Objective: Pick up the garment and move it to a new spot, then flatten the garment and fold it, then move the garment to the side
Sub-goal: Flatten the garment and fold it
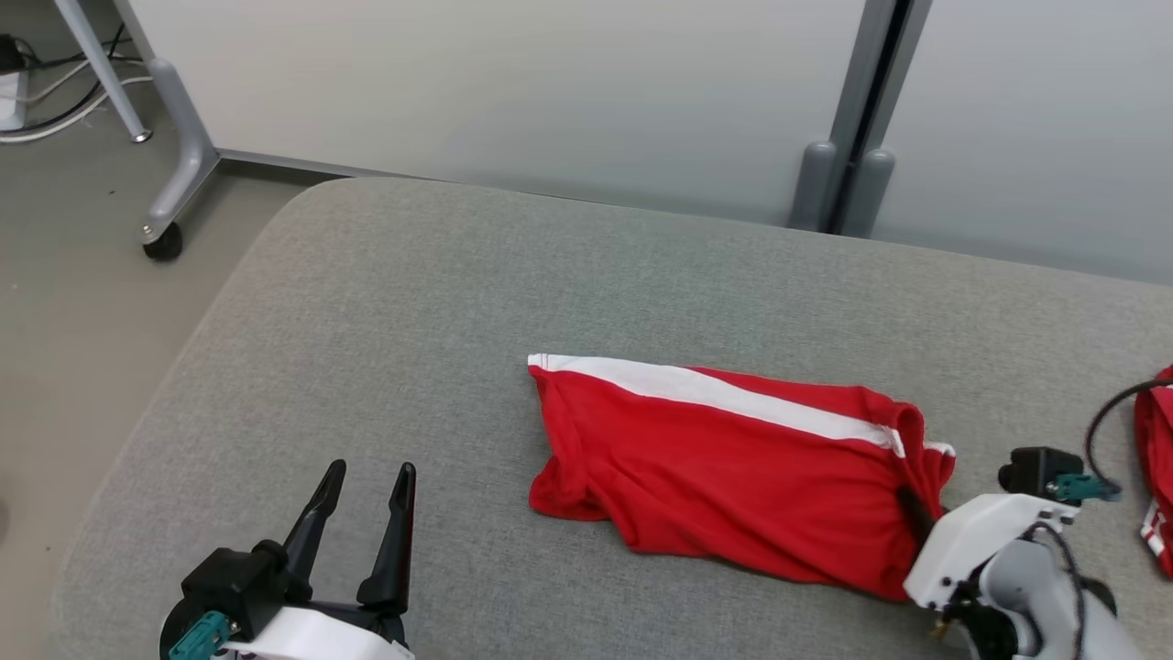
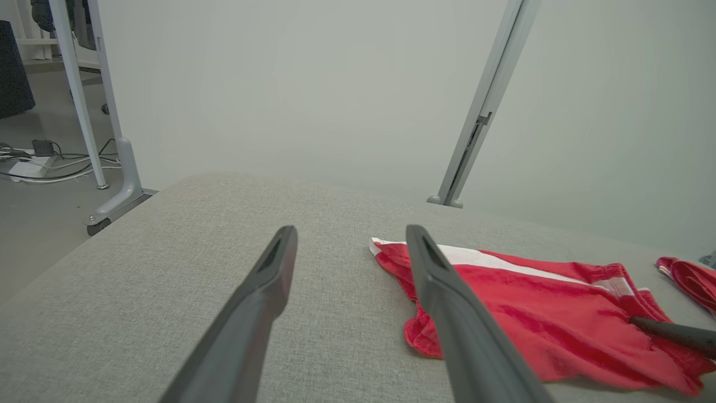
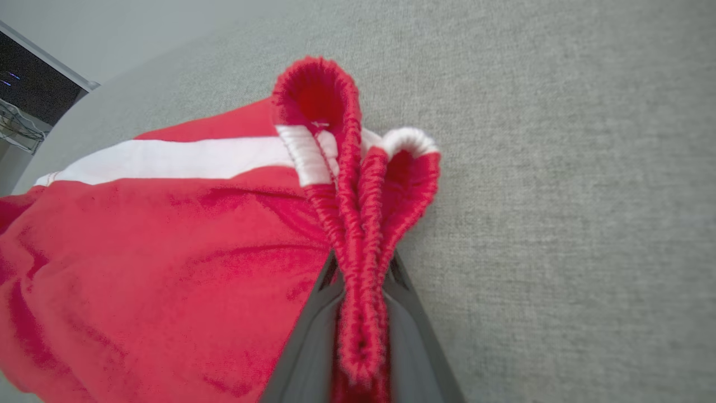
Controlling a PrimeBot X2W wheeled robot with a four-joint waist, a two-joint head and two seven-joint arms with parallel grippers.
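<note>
My right fingers [image 3: 310, 341] are clamped on the bunched waistband [image 3: 358, 212] of the red garment [image 1: 733, 458], which lies rumpled on the grey tabletop [image 1: 412, 302]. I judge that this thick edge gives a sure hold for lifting. My left fingers [image 1: 396, 527] hover spread apart, well clear of the cloth and free for another corner.

"How many garments do you count from here?"
"Two, both red: the striped garment [image 1: 733, 467] in the middle and the other garment [image 1: 1156, 458] at the right edge."
"And tools?"
"Two as well: the left tool [image 1: 371, 469] and the right tool [image 3: 362, 260]."
"One tabletop [image 1: 412, 302]?"
"Just one, grey."
</note>
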